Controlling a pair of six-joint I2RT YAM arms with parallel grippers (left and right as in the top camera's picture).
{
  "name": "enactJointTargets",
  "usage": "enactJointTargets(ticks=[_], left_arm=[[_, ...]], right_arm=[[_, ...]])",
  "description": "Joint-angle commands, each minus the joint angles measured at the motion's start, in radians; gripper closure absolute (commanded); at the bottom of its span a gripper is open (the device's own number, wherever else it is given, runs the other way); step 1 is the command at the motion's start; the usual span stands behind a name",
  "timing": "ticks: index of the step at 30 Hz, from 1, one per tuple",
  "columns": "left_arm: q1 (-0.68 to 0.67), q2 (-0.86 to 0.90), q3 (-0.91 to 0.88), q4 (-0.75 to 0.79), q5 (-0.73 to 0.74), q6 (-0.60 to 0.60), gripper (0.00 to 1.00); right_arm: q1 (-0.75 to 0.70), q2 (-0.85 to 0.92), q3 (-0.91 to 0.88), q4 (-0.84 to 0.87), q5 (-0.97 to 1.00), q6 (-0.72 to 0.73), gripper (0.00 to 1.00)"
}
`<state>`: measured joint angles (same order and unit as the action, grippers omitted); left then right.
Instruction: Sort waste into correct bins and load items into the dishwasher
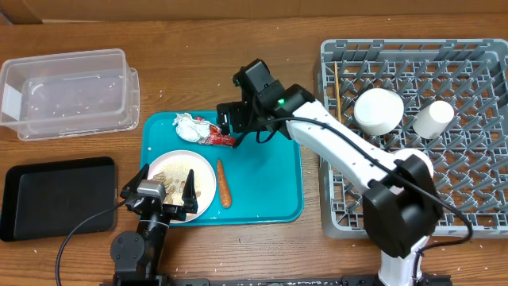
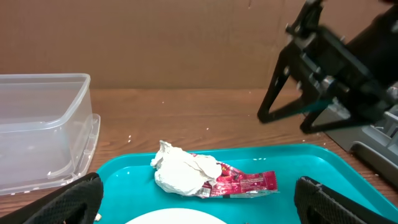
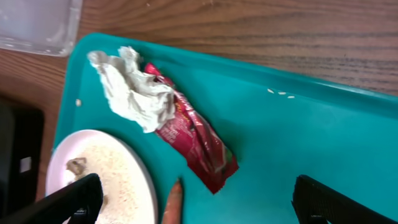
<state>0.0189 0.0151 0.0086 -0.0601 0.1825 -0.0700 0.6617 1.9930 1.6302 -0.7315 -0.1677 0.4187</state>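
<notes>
Two grippers, both with jaws spread wide, nothing held. Left gripper point(image 1: 159, 191) hovers over the white plate point(image 1: 205, 191) of rice scraps point(image 1: 175, 169) on the teal tray point(image 1: 270, 175). Right gripper point(image 1: 236, 125) is above the red-and-white wrapper point(image 1: 220, 137), which touches the crumpled tissue point(image 1: 189, 127). Carrot point(image 1: 224, 183) lies just beside the plate. Clear tub point(image 1: 71, 91) and black tray point(image 1: 55, 195) sit left of the teal tray. Grey dish rack point(image 1: 476, 183) holds a bowl point(image 1: 379, 111), a cup point(image 1: 433, 119) and chopsticks point(image 1: 338, 91).
</notes>
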Motion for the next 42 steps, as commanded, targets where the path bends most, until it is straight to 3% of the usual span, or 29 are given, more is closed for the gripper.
enactJointTargets(ticks=[1,9,16,19,21,30,34,39,42], left_arm=[[-0.006,-0.011,-0.004,-0.002,-0.009,0.023,0.0],[-0.006,-0.011,-0.004,-0.002,-0.009,0.023,0.0],[-0.006,-0.011,-0.004,-0.002,-0.009,0.022,0.0],[-0.006,-0.011,-0.004,-0.002,-0.009,0.023,0.0],[-0.006,-0.011,-0.004,-0.002,-0.009,0.022,0.0],[-0.006,-0.011,-0.004,-0.002,-0.009,0.022,0.0],[-0.006,-0.011,-0.004,-0.002,-0.009,0.022,0.0],[-0.006,-0.011,-0.004,-0.002,-0.009,0.023,0.0],[-0.006,-0.011,-0.004,-0.002,-0.009,0.022,0.0]], right_arm=[[-0.001,0.031,-0.002,0.005,0.009,0.005,0.0],[-0.001,0.062,-0.002,-0.001,0.009,0.005,0.0],[0.0,0.121,-0.003,0.003,-0.039,0.004,0.14],[0.002,0.139,-0.003,0.012,-0.097,0.005,0.26],[0.005,0.147,-0.003,0.017,-0.107,0.005,0.27],[0.007,0.162,-0.002,0.029,-0.094,0.005,0.27],[0.003,0.158,0.005,0.02,-0.092,0.005,0.19],[-0.023,0.096,0.075,-0.077,-0.053,0.005,0.17],[-0.045,0.033,0.138,-0.163,0.052,0.005,0.0]])
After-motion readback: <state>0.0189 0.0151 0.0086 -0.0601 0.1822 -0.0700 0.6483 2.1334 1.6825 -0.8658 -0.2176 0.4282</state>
